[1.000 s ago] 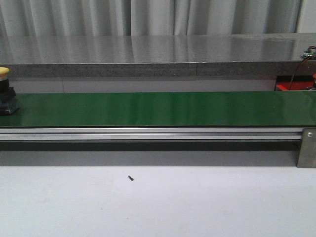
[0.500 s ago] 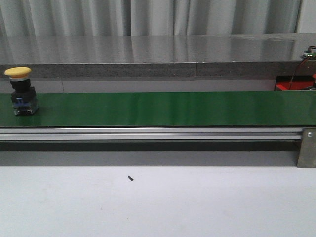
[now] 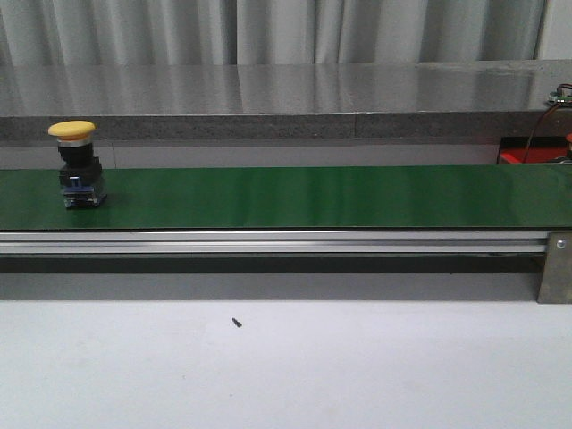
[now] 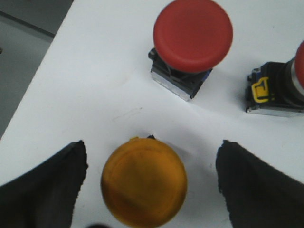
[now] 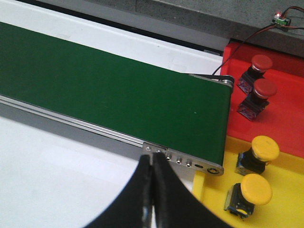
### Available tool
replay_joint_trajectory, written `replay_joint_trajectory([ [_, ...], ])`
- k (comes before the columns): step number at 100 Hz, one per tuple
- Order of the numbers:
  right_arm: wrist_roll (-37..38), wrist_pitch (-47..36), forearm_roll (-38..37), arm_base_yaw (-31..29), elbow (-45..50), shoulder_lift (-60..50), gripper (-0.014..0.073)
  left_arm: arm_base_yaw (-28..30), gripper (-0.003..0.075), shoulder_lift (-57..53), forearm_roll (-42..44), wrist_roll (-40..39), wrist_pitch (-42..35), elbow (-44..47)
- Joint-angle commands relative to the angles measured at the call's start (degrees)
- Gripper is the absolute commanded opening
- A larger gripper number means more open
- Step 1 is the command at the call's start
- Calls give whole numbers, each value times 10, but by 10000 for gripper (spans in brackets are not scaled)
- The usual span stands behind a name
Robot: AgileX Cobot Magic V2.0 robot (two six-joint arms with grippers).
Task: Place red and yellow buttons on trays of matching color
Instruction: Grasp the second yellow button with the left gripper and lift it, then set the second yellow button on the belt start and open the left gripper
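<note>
Yellow button upright on green belt, far 9 o'clock end in front view. Left gripper fingers spread wide around another yellow button on white surface; red button at 12 o'clock. Right gripper fingers together, empty, near belt end; red tray and yellow tray at 3 o'clock, buttons sorted.

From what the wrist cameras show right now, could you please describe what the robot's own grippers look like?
Only the tips are visible. The left gripper shows as two dark, nearly black wedges with a soft, fabric-like surface and slightly ragged edges. The right gripper is two smooth, glossy black pieces that curve and taper to narrow tips. No cables, markings or arm links are in view.
</note>
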Motion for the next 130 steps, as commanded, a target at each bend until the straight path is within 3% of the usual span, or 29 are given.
replay_joint_trajectory([
  [1,-1,-38,12,-1,-13,-1,-68,-1,452,-34,-8,0,-35,-18],
  [26,-1,-38,12,-1,-13,-1,-68,-1,201,-34,-8,0,-30,-18],
  [35,-1,-38,12,-1,-13,-1,-68,-1,146,-38,-8,0,-20,-18],
  [81,-1,-38,12,-1,-13,-1,-68,-31,137,-182,-54,0,97,-8],
  [130,-1,-38,12,-1,-13,-1,-68,-147,136,-300,-65,0,44,179],
])
